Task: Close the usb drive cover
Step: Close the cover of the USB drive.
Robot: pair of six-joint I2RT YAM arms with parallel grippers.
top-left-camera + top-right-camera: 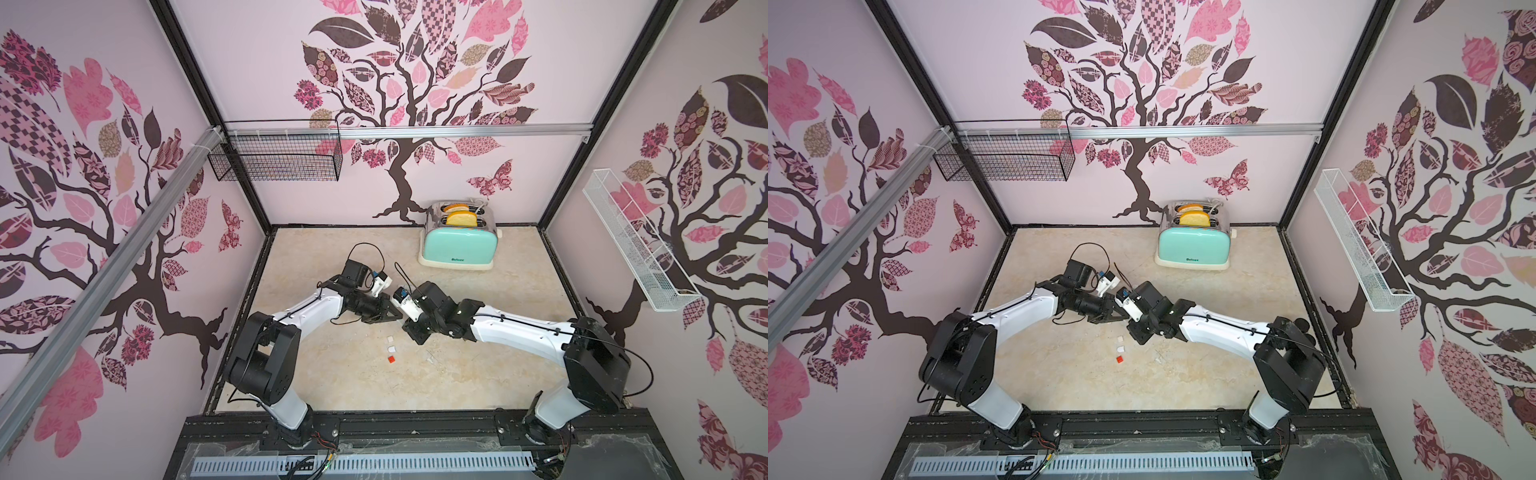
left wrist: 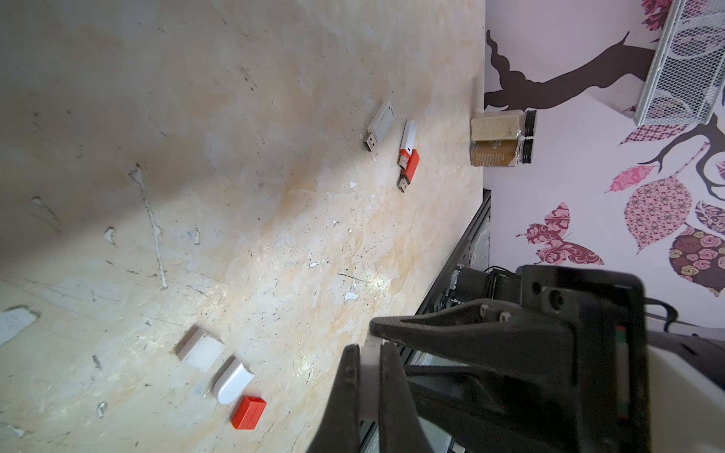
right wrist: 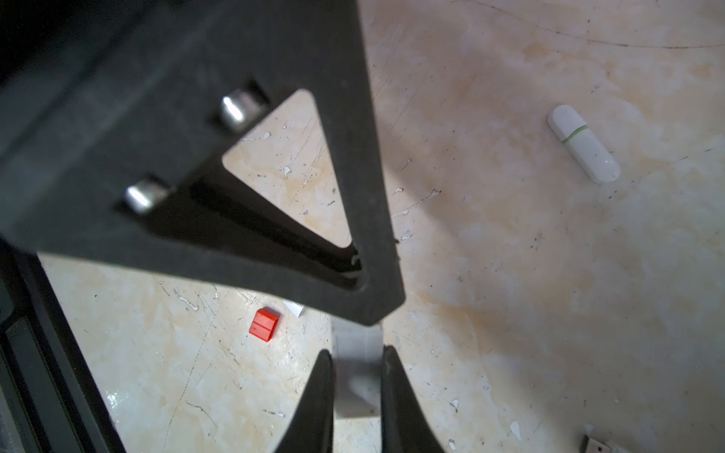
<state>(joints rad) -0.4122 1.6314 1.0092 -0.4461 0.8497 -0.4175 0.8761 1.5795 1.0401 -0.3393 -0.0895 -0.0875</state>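
Note:
A white usb drive (image 2: 370,366) hangs above the table, gripped from both ends. My left gripper (image 2: 370,349) is shut on one end. My right gripper (image 3: 357,353) is shut on the other end (image 3: 357,386). The two grippers meet tip to tip in both top views, left gripper (image 1: 395,316) against right gripper (image 1: 409,328). The fingers hide where the drive ends and its cover begins. The left gripper's black finger (image 3: 274,196) fills much of the right wrist view.
Below on the table lie three loose covers: off-white (image 2: 200,349), white rounded (image 2: 233,380) and red (image 2: 249,412). Three uncapped drives (image 2: 408,157) lie farther off, and a closed white drive (image 3: 584,143) lies apart. A mint toaster (image 1: 457,241) stands at the back, spice jars (image 2: 502,137) by the wall.

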